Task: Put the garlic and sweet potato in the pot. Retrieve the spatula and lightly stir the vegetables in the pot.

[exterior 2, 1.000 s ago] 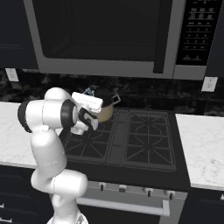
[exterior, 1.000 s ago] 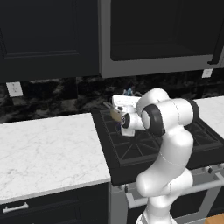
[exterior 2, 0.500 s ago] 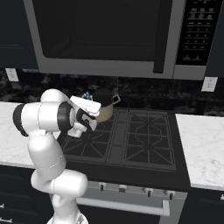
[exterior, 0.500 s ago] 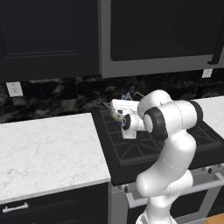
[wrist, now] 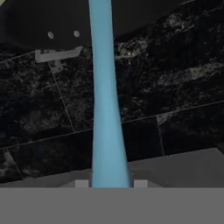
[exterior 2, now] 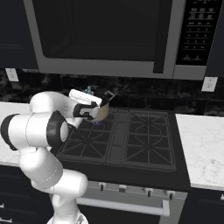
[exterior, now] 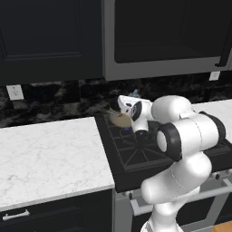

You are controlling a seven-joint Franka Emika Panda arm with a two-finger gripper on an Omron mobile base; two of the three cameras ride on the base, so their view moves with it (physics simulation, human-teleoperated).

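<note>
The gripper (wrist: 107,183) is closed on the slim handle of the light blue spatula (wrist: 105,109); the handle runs straight away from the fingertips toward the dark inside of the pot (wrist: 39,26), and the blade end is not visible; one grey side handle of the pot (wrist: 57,53) shows against the dark speckled backsplash (wrist: 175,87); from the base cameras, the tan-gold pot (exterior: 120,119) sits on the rear left of the black cooktop (exterior 2: 131,135), just in front of the arm's hand (exterior 2: 85,105); the white marble counter (exterior: 45,158) lies beside the stove; the pot's contents cannot be made out
</note>
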